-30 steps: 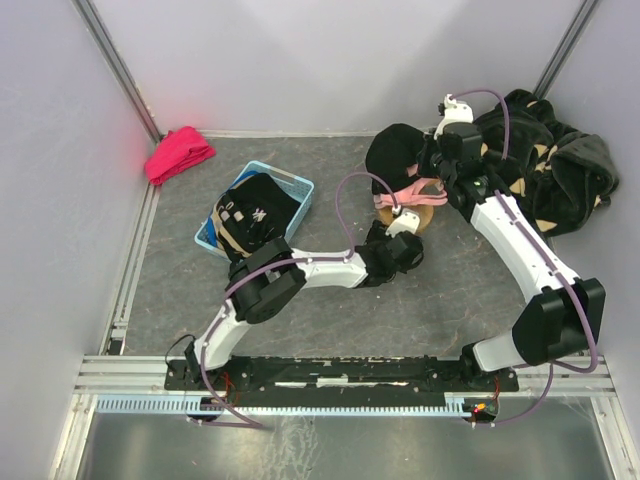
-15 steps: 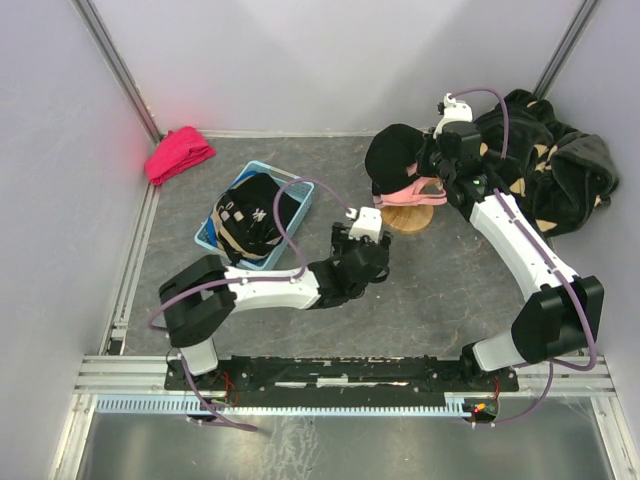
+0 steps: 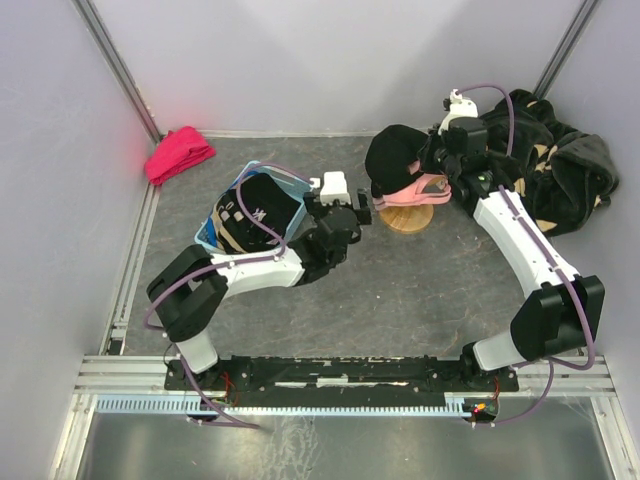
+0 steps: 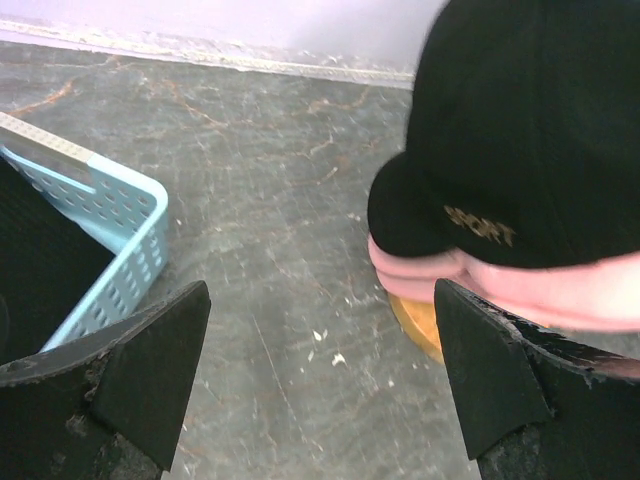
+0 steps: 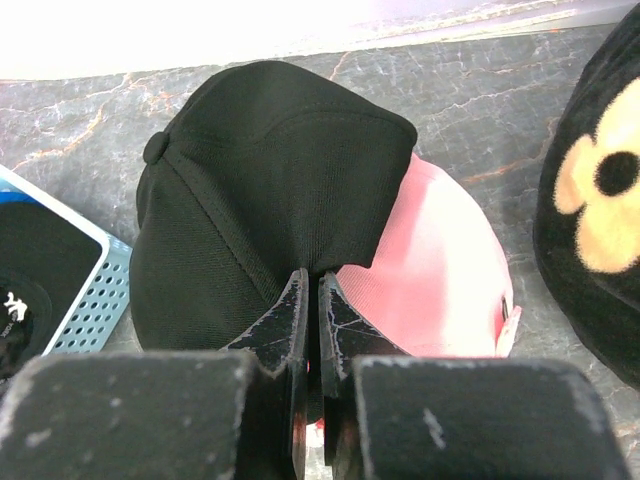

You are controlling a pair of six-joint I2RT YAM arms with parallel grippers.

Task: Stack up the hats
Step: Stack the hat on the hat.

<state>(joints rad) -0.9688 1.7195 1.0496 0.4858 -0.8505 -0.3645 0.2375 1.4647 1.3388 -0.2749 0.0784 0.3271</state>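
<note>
A black cap [image 3: 393, 152] lies over a pink cap [image 3: 408, 193] on a round wooden stand [image 3: 410, 219] at the back middle. My right gripper [image 3: 432, 178] is shut on the rear edge of the black cap [image 5: 255, 190], with the pink cap [image 5: 440, 270] showing beneath it. My left gripper [image 3: 358, 208] hangs open and holds nothing, between the stand and a blue basket [image 3: 301, 186]. It looks at bare floor, with the black cap [image 4: 540, 120] and pink cap [image 4: 500, 285] at its right. In the basket lie a black cap with white lettering [image 3: 258, 205] and a tan cap [image 3: 232, 236].
A red-pink cloth bundle [image 3: 180, 152] lies by the left wall. Big black plush fabric with beige flowers [image 3: 555, 170] is heaped at the back right, close behind my right arm. The basket's wall [image 4: 115, 235] is just left of my left gripper. Walls close in the sides and back.
My left gripper has drawn back from the stand, swung left toward the basket and opened wider. The right gripper has stayed shut on the black cap.
</note>
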